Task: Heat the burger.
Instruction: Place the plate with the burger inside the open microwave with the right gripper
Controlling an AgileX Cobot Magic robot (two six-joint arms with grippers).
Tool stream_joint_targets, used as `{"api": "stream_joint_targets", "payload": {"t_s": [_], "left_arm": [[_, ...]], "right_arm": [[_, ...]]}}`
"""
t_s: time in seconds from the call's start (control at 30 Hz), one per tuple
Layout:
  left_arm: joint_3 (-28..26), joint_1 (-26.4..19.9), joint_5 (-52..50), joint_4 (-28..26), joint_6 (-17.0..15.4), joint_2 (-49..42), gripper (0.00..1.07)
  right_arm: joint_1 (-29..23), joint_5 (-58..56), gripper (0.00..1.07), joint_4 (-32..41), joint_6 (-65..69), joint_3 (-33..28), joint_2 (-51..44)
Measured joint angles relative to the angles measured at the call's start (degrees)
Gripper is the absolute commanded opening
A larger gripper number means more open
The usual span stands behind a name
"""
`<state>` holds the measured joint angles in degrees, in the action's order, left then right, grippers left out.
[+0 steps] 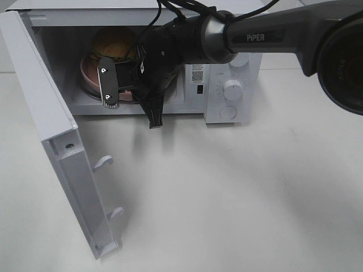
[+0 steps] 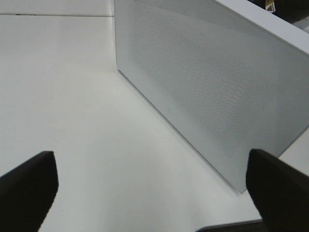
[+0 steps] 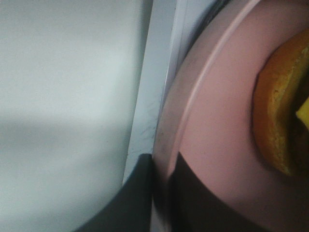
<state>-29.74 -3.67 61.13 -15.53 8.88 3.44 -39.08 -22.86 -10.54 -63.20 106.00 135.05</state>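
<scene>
The burger (image 1: 113,42) sits on a round pink plate (image 1: 86,72) inside the open microwave (image 1: 245,68). My right gripper (image 1: 119,90) reaches into the oven's mouth and is shut on the plate's near rim. The right wrist view shows that rim (image 3: 166,145) pinched between the dark fingers (image 3: 140,198), with the burger's golden bun (image 3: 275,121) just beyond. In the left wrist view my left gripper (image 2: 152,186) is open with nothing between its fingers, facing the outer side of the microwave door (image 2: 207,87) above the white table. That arm does not show in the high view.
The microwave door (image 1: 51,113) swings wide open to the left, with two latch hooks (image 1: 104,162) on its inner edge. Two dials (image 1: 232,89) sit on the control panel at the right. The right arm (image 1: 255,37) crosses in front of the oven's top.
</scene>
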Motion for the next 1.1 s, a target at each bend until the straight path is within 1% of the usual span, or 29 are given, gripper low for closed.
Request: {"api": "stream_joint_targets", "payload": {"t_s": [0.27,0.33,0.43,0.47,0.53,0.6,0.63,0.7,1.0,1.07,1.1], "left_arm": [[0.0,0.0,0.0,0.0,0.0,0.0,0.98],[0.0,0.0,0.0,0.0,0.0,0.0,0.98],[0.0,0.0,0.0,0.0,0.0,0.0,0.98],[0.0,0.0,0.0,0.0,0.0,0.0,0.98],[0.0,0.0,0.0,0.0,0.0,0.0,0.98],[0.0,0.0,0.0,0.0,0.0,0.0,0.98],[0.0,0.0,0.0,0.0,0.0,0.0,0.98],[0.0,0.0,0.0,0.0,0.0,0.0,0.98],[0.0,0.0,0.0,0.0,0.0,0.0,0.98],[0.0,0.0,0.0,0.0,0.0,0.0,0.98],[0.0,0.0,0.0,0.0,0.0,0.0,0.98]], "right_arm": [[0.0,1.9,0.06,0.0,-1.5,0.0,0.3],[0.0,2.8,0.11,0.0,-2.1,0.0,0.3],[0.0,3.3,0.14,0.0,-2.3,0.0,0.3],[0.0,3.6,0.19,0.1,-2.5,0.0,0.3],[0.0,4.6,0.21,0.2,-2.8,0.1,0.3],[0.0,5.7,0.31,1.4,-2.8,0.6,0.3],[0.0,5.7,0.31,1.4,-2.8,0.6,0.3],[0.0,5.7,0.35,1.6,-2.6,0.7,0.2],[0.0,3.0,0.37,1.7,-2.6,0.7,0.2],[0.0,2.3,0.38,1.8,-2.6,0.7,0.2],[0.0,1.9,0.41,1.8,-2.6,0.5,0.1]]}}
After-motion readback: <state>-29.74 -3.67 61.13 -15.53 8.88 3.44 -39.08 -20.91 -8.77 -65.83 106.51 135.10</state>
